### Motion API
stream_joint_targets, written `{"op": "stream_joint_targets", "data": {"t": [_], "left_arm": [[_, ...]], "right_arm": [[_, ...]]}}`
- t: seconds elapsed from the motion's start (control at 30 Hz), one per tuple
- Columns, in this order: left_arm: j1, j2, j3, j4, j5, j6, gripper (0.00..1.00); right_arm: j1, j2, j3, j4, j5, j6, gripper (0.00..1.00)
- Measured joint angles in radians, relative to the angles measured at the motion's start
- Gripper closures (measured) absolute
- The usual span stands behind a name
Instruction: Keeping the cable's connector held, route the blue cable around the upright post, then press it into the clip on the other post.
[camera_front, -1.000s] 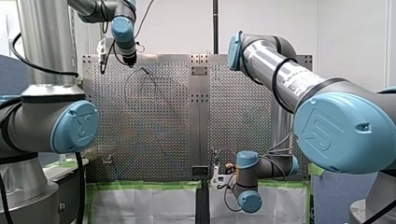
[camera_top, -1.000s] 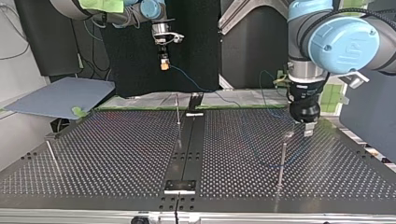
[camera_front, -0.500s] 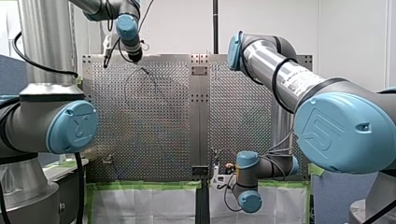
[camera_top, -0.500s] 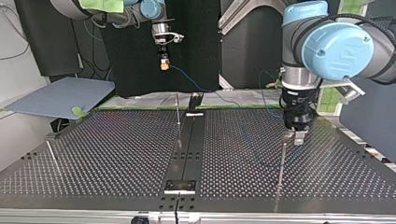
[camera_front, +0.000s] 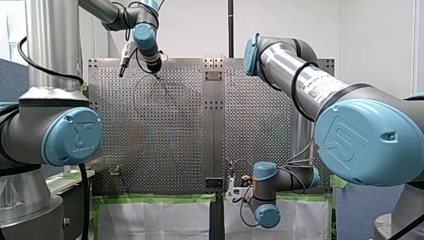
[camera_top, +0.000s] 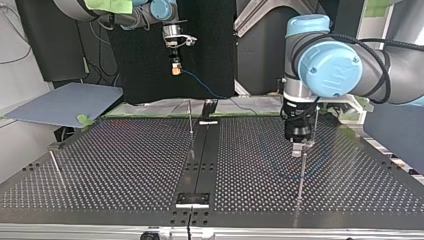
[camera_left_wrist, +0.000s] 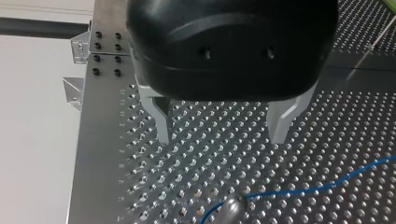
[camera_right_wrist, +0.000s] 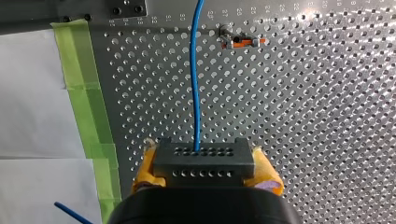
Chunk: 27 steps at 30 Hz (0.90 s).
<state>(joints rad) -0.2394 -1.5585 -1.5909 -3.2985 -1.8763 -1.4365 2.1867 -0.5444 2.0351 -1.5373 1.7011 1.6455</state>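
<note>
Clamping the dark perforated connector block (camera_right_wrist: 203, 158), my right gripper (camera_right_wrist: 205, 171) sends the thin blue cable (camera_right_wrist: 196, 84) ahead toward twelve o'clock. My left gripper (camera_left_wrist: 219, 128), jaws apart, hovers over the slim metal post (camera_left_wrist: 229, 211), with the cable touching the post; wrapping looks begun and clipping is not yet done.

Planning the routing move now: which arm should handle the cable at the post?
Left: my left gripper, open, hangs above the blue cable beside the post; my right gripper is shut on the connector, which must stay held.
</note>
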Motion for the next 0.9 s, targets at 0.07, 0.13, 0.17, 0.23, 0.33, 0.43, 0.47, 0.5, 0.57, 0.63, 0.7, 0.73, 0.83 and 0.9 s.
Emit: {"op": "stream_joint_targets", "data": {"t": [0.07,0.13,0.17,0.23,0.33,0.43,0.47,0.5,0.57,0.63,0.7,0.73,0.83,0.9], "left_arm": [[-0.007,-0.013,0.0,0.012,0.002,-0.009,0.02],[-0.013,-0.026,0.0,0.019,0.003,-0.013,0.02],[-0.017,-0.033,0.0,0.024,0.003,-0.013,0.02],[-0.023,-0.04,0.0,0.034,-0.001,-0.012,0.02],[-0.032,-0.045,0.001,0.054,-0.017,-0.007,0.02],[-0.041,-0.053,0.001,0.078,-0.039,0.009,0.02],[-0.044,-0.054,0.001,0.087,-0.048,0.017,0.02],[-0.047,-0.055,0.001,0.095,-0.056,0.024,0.02],[-0.05,-0.056,0.001,0.111,-0.072,0.04,0.02],[-0.052,-0.057,0.001,0.129,-0.091,0.059,0.02],[-0.056,-0.063,0.001,0.147,-0.11,0.077,0.02],[-0.058,-0.067,0.001,0.152,-0.117,0.085,0.02],[-0.069,-0.087,0.001,0.168,-0.142,0.11,0.02],[-0.077,-0.101,0.001,0.178,-0.157,0.125,0.02]], "right_arm": [[0.0,0.0,0.0,0.0,0.0,0.001,1.0],[0.0,0.0,0.0,0.001,-0.001,0.002,1.0],[0.0,0.0,0.0,0.001,-0.001,0.003,1.0],[0.0,0.0,0.0,0.001,-0.002,0.004,1.0],[0.001,0.0,0.0,0.0,-0.005,0.007,1.0],[0.004,0.0,0.0,-0.003,-0.008,0.008,1.0],[0.005,0.0,0.0,-0.004,-0.008,0.009,1.0],[0.006,0.0,0.0,-0.006,-0.009,0.01,1.0],[0.008,0.0,-0.001,-0.009,-0.011,0.015,1.0],[0.009,0.0,-0.001,-0.01,-0.012,0.016,1.0],[0.01,0.0,-0.002,-0.01,-0.013,0.017,1.0],[0.011,0.0,-0.001,-0.009,-0.013,0.017,1.0],[0.012,0.0,-0.002,-0.007,-0.013,0.017,1.0],[0.014,0.0,-0.002,-0.008,-0.014,0.016,1.0]]}}
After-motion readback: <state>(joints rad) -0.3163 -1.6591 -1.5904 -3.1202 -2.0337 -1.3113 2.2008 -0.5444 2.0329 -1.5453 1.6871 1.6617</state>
